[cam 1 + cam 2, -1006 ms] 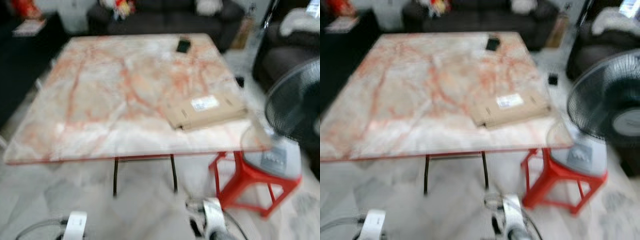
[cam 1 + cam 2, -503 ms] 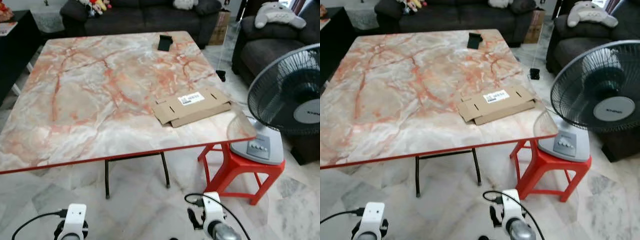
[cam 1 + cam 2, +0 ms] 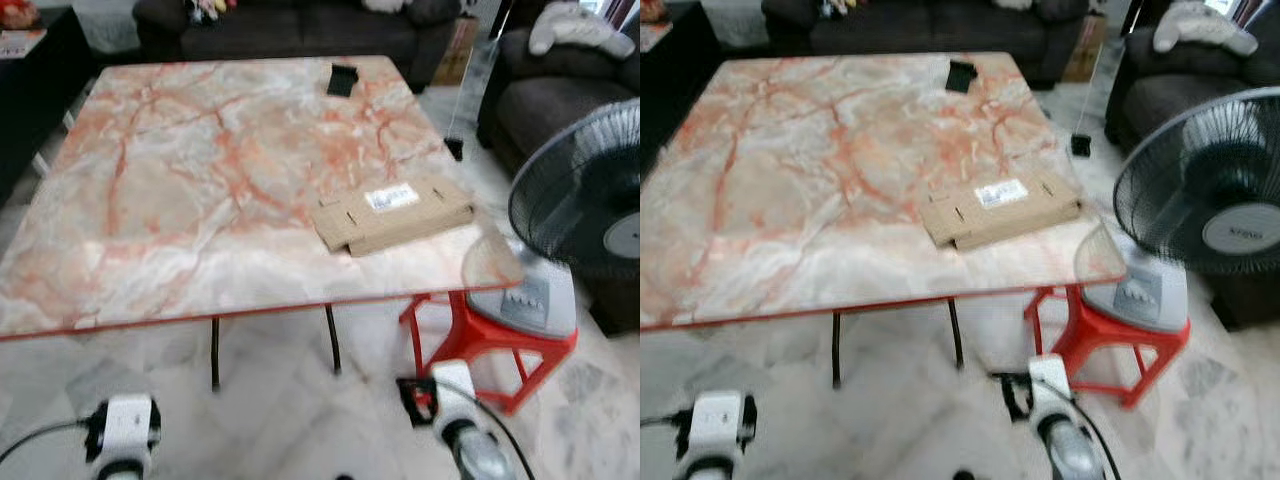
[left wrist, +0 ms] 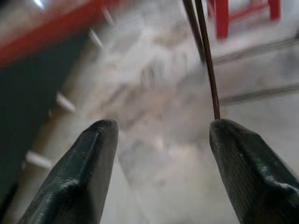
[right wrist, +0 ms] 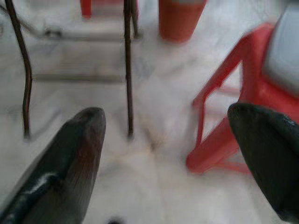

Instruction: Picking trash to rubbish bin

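A flattened brown cardboard box [image 3: 392, 213] with a white label lies near the right front corner of the marble table [image 3: 180, 180]. A small black object [image 3: 343, 79] sits at the table's far edge. Both arms hang low in front of the table, the left arm [image 3: 125, 430] and the right arm [image 3: 450, 410]. My left gripper [image 4: 163, 135] is open over bare floor tiles. My right gripper [image 5: 166, 126] is open too, looking under the table at its black legs [image 5: 127, 70]. An orange round container [image 5: 181, 18] stands on the floor beyond them.
A standing fan [image 3: 590, 200] rests on a red plastic stool [image 3: 480, 340] just right of the table's corner. Dark sofas [image 3: 300, 25] line the back, and an armchair [image 3: 560, 90] stands at the right. White marble floor [image 3: 280, 400] lies between me and the table.
The whole picture has shifted a little and blurred, so the camera has moved. The cardboard box keeps its place on the table. Both arms stay low.
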Motion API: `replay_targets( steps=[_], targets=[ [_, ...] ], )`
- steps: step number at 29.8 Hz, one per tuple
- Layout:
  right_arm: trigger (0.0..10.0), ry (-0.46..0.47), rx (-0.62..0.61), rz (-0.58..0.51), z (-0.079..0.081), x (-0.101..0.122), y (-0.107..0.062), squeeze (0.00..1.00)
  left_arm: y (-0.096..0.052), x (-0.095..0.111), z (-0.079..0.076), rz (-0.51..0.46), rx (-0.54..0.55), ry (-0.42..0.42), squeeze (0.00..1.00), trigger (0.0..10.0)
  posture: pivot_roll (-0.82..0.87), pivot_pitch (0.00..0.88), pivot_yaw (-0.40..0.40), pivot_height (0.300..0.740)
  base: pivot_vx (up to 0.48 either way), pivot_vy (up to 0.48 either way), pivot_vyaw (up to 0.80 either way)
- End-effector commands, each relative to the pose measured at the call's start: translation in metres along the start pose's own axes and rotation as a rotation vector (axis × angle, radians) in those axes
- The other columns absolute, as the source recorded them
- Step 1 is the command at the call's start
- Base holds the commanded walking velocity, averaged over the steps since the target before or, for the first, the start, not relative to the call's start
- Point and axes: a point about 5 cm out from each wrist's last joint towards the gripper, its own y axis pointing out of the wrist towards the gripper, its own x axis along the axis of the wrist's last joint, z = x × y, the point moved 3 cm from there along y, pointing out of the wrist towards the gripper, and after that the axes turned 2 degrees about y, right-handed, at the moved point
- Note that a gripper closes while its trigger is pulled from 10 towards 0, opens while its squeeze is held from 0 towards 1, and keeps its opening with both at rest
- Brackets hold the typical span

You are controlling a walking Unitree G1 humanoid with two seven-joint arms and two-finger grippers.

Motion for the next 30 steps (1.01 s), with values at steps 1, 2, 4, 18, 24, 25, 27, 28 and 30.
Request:
replay_targets(
  steps=[1,2,4,18,24,25,27,28,30],
  targets=[
    [10.0,-0.005,-0.004,-0.081,-0.003,0.018,0.002,0.0,0.002,0.02,0.003,-0.06,0.008,0.006,0.0,10.0,0.11,0.104,-0.041,0.74,0.0,0.0,0.0],
    [10.0,-0.01,-0.004,-0.106,-0.003,0.024,0.002,0.0,0.003,0.028,0.005,-0.087,0.006,0.019,0.0,10.0,0.11,0.101,-0.039,0.74,0.0,0.0,0.0],
    [10.0,-0.013,-0.003,-0.188,-0.004,0.046,0.003,0.0,0.005,0.052,0.007,-0.154,0.021,0.01,0.0,10.0,0.11,0.095,-0.041,0.74,0.0,0.0,0.0],
    [10.0,0.054,0.019,-0.537,0.031,0.18,0.031,0.0,0.048,0.171,-0.037,-0.416,-0.057,-0.149,0.0,10.0,0.1,0.016,-0.031,0.74,0.0,0.0,0.0],
    [10.0,0.092,0.087,-0.583,0.061,0.218,0.046,0.0,0.073,0.201,-0.051,-0.472,-0.071,-0.16,0.0,10.0,0.09,0.031,-0.027,0.74,0.0,0.0,0.0],
    [10.0,0.051,0.105,-0.588,0.069,0.225,0.048,0.0,0.078,0.207,-0.052,-0.481,-0.066,-0.153,0.0,10.0,0.09,0.031,-0.027,0.74,0.0,0.0,0.44],
    [10.0,0.018,0.126,-0.602,0.079,0.234,0.05,0.0,0.084,0.212,-0.051,-0.482,-0.055,-0.159,0.0,10.0,0.09,0.03,-0.026,0.74,0.0,0.0,0.6],
    [10.0,0.052,0.139,-0.609,0.083,0.239,0.051,0.0,0.086,0.213,-0.05,-0.481,-0.051,-0.158,0.0,10.0,0.1,0.042,-0.022,0.74,0.0,0.0,0.0],
    [10.0,0.088,0.144,-0.613,0.084,0.241,0.052,0.0,0.087,0.212,-0.05,-0.48,-0.051,-0.144,0.0,10.0,0.1,0.044,-0.019,0.74,0.0,0.0,0.0]
  ],
)
